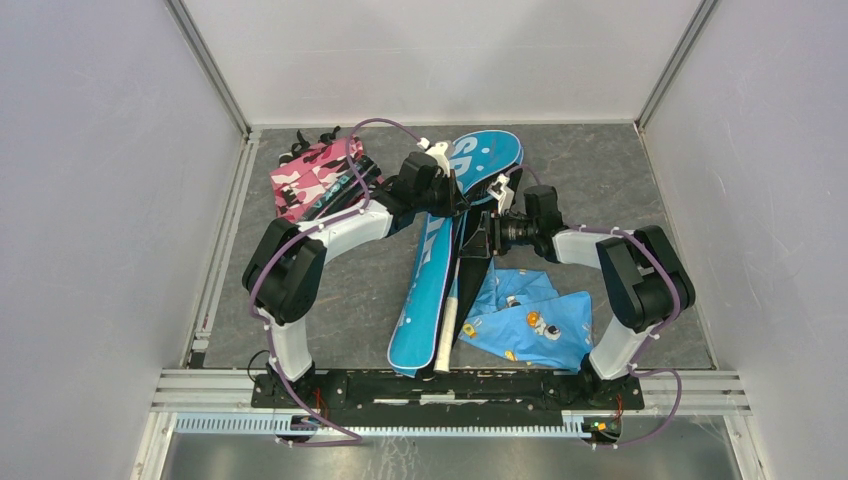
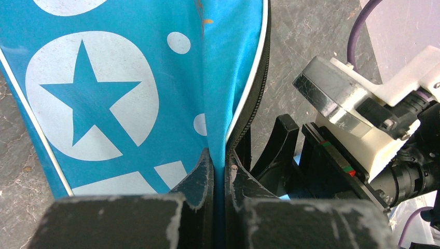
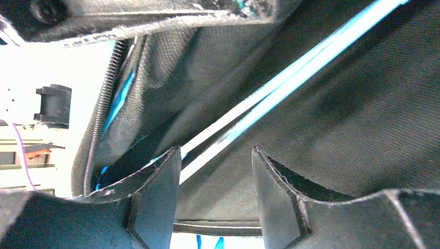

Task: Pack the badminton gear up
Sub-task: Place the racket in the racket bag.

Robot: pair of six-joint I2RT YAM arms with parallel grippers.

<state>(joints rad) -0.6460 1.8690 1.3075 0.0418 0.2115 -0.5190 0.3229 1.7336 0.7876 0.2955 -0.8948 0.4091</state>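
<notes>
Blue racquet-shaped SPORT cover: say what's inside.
In the blue SPORT cover, a light-blue racquet frame shows against black lining; a white handle pokes out below. The rest is covered.

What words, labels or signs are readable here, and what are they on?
"SP": big white letters on the blue cover; the letters after them are hidden.
Star in a white circle: a sign printed on the same cover.
Cartoon-print cloth: small pictures, no readable words.

Pink camouflage fabric bag sits at far left on the grey stone-patterned table, near the back wall. Blue cartoon-print cloth lies crumpled at near right, well apart from the bag.
</notes>
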